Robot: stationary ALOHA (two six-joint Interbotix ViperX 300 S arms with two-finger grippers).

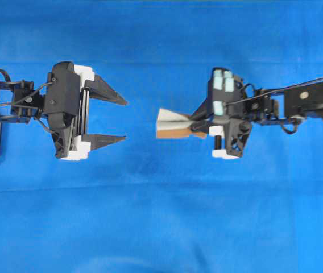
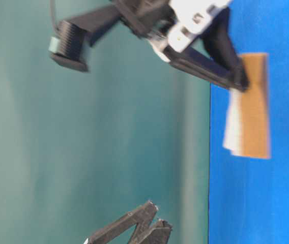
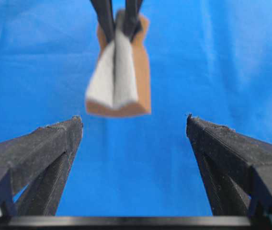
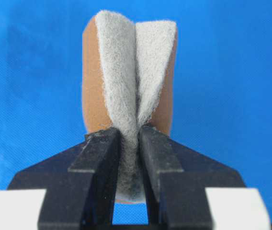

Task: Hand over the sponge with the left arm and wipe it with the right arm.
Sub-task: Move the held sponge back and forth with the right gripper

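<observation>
The sponge (image 1: 173, 124) is pinched at one end by my right gripper (image 1: 194, 125), the one with pale teal patches. It is squeezed so that its grey face folds inward, with the orange-brown layer outside. In the right wrist view the gripper (image 4: 130, 136) is shut on the sponge (image 4: 131, 72). My left gripper (image 1: 125, 120), which has no teal patches, is wide open and empty. It faces the sponge's free end with a gap between them. In the left wrist view the sponge (image 3: 119, 76) hangs ahead of the open left gripper (image 3: 135, 120). The sponge also shows in the table-level view (image 2: 251, 107).
A blue cloth (image 1: 161, 216) covers the whole table. Nothing else lies on it. In the table-level view a teal wall (image 2: 109, 152) stands behind.
</observation>
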